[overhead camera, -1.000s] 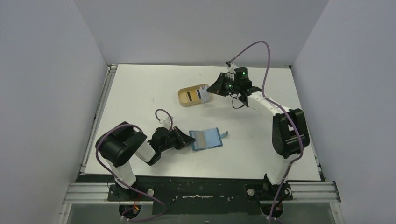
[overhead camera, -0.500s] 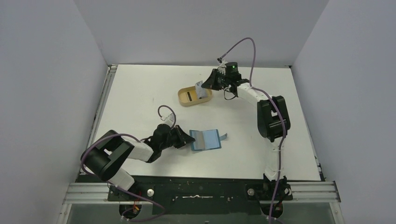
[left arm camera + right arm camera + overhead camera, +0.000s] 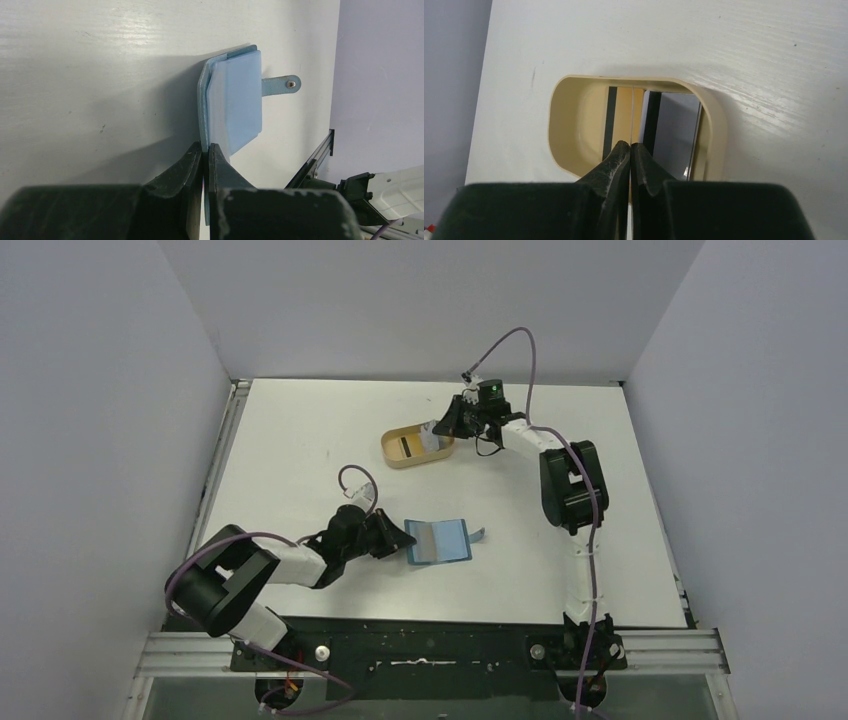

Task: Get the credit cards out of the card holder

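In the top view the card holder (image 3: 440, 540) lies open on the table (image 3: 300, 430) near the front, its long axis running left to right. The left gripper (image 3: 398, 537) meets it at its left edge. The right gripper (image 3: 437, 427) is well apart at the back, over the right end of the tan tray (image 3: 392, 452), so the right arm is the nearer to the tray. In the left wrist view the left gripper (image 3: 206, 148) is pinched almost shut on the holder's near edge. The holder stretches straight ahead of the fingers, with its snap tab (image 3: 280, 85) on the far right. Whether any card is left in its pockets cannot be told. In the right wrist view the right gripper (image 3: 630, 146) is clamped on a thin credit card (image 3: 631, 112), seen edge-on. It stands upright and points straight ahead over the tray's hollow, where a grey card (image 3: 676, 127) already lies at the right. The card sits inside the rim, so the coming move is probably a plain release.
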Controlling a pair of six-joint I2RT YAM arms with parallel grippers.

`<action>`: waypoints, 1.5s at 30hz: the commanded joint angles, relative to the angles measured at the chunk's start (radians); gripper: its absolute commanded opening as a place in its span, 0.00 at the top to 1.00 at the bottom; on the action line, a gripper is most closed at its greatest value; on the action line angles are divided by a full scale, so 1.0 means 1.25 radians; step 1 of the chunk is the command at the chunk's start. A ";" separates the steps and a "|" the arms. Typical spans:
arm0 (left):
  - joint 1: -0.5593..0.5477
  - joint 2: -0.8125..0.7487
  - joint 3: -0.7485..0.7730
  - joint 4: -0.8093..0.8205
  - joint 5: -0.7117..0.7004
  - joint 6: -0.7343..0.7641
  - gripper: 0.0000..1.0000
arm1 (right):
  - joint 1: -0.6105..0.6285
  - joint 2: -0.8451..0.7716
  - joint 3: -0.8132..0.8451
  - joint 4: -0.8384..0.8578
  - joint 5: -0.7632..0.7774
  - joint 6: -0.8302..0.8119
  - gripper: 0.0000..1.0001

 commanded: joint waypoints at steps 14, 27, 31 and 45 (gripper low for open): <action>-0.005 -0.047 0.024 -0.063 -0.027 0.045 1.00 | -0.030 -0.015 0.074 -0.068 0.052 -0.079 0.70; -0.005 -0.123 0.078 -0.227 -0.042 0.092 0.76 | -0.016 -0.231 0.051 -0.066 0.010 -0.097 0.39; -0.004 -0.132 0.079 -0.242 -0.047 0.093 0.61 | 0.041 -0.366 -0.121 -0.046 0.035 -0.108 0.38; 0.008 -0.153 0.073 -0.230 -0.053 0.053 0.62 | 0.155 -0.634 -0.745 0.164 0.127 0.010 0.51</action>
